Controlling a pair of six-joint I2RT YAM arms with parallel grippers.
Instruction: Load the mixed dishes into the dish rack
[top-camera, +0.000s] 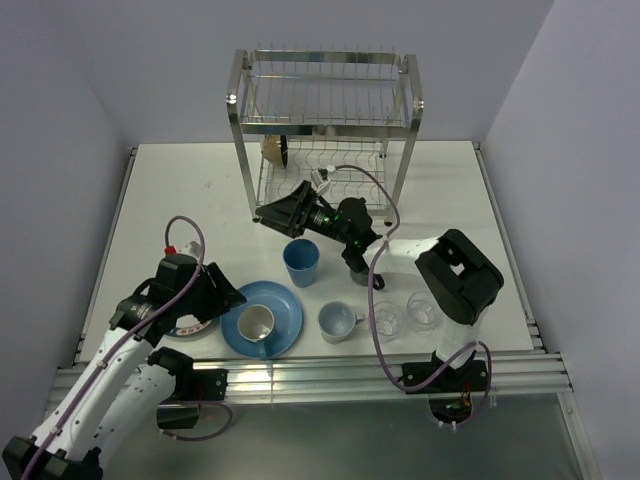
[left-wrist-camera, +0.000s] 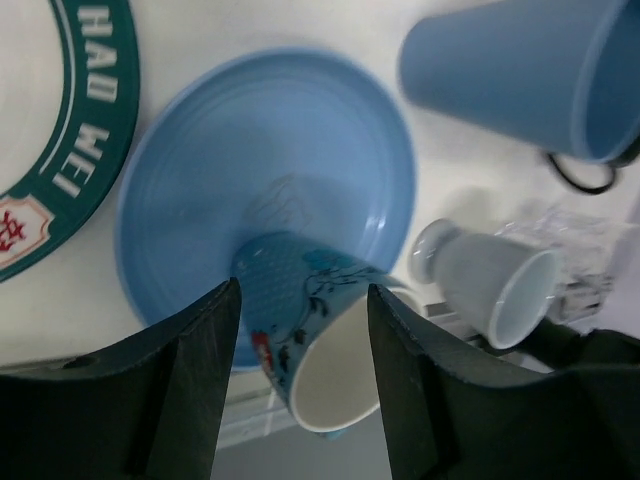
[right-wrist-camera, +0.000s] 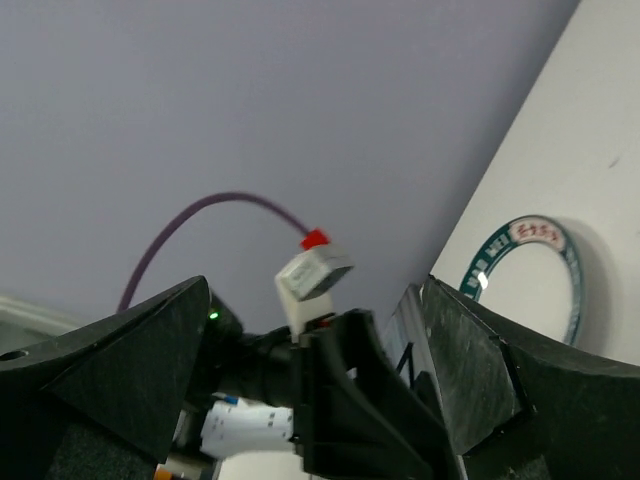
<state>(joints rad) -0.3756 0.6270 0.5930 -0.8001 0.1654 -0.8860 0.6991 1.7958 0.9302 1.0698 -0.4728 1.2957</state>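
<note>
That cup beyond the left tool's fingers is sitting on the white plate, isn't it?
Not quite. The cup is beyond the fingers of the left tool, but it sits on the blue plate. The white plate lies beside that one. The left wrist view shows this.

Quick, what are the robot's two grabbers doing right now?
Left gripper: part open, empty, near the patterned cup on the blue plate.
Right gripper: open, empty.
</note>
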